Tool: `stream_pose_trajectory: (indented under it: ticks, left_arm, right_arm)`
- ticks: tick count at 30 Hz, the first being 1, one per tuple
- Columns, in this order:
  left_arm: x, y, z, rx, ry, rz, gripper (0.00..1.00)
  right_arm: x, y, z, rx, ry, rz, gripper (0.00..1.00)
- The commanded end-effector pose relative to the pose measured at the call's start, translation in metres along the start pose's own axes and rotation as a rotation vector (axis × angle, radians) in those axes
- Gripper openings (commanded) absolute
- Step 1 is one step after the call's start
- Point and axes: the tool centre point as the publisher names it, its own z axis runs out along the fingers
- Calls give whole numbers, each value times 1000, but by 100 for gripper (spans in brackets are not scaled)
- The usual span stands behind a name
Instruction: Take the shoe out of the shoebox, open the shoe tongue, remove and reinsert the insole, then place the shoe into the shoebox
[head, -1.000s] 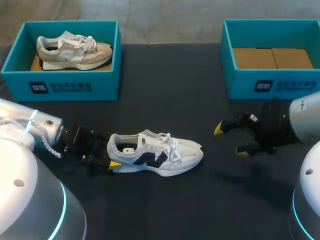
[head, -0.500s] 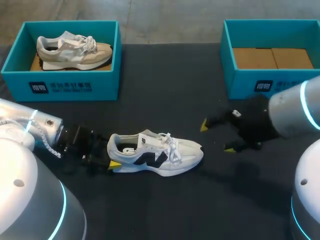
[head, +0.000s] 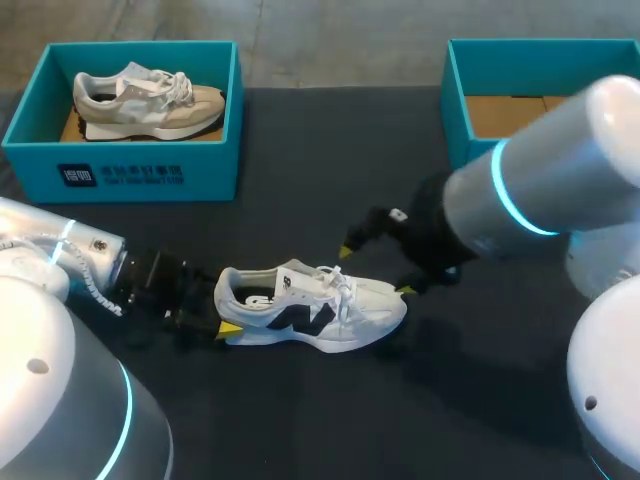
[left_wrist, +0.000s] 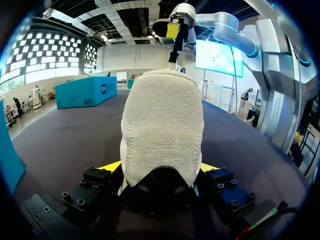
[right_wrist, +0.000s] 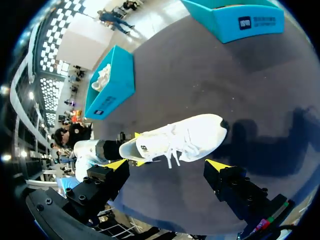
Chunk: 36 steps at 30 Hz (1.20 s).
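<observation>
A white shoe with a dark logo (head: 310, 310) lies on its sole on the dark table, toe to the right. My left gripper (head: 222, 312) is at its heel. In the left wrist view the heel (left_wrist: 162, 130) fills the gap between the yellow tips, so that gripper (left_wrist: 160, 167) is shut on it. My right gripper (head: 376, 270) hangs open just above the toe and laces. In the right wrist view the shoe (right_wrist: 190, 137) lies ahead of the spread fingers of that gripper (right_wrist: 167, 165), not touching them. The empty teal shoebox (head: 540, 170) stands at the back right.
A second teal box (head: 150, 170) at the back left holds a beige shoe (head: 145, 100). Both boxes also show in the right wrist view, the left box (right_wrist: 112, 85) and the right box (right_wrist: 235, 17). Bare dark tabletop (head: 330, 180) lies between them.
My right arm has swung left from the table's right side to above the shoe's toe, fingers still wide. The left gripper and the shoe have not moved.
</observation>
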Motion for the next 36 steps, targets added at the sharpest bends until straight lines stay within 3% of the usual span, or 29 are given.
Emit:
stream_pose_trajectory:
  ticks: [1, 16, 32, 36]
  left_arm:
    - [-3, 5, 6, -2, 0, -1, 0]
    - [-3, 5, 6, -2, 0, -1, 0]
    - [-3, 5, 6, -2, 0, -1, 0]
    - [-3, 5, 6, -2, 0, -1, 0]
  right_arm:
    - [31, -5, 44, -21, -200, -11, 100]
    - [58, -4, 76, -56, -436, -79, 100]
    - [60, -10, 114, -124, -779, -112, 100]
    - [53, -13, 121, -129, -858, -118, 100]
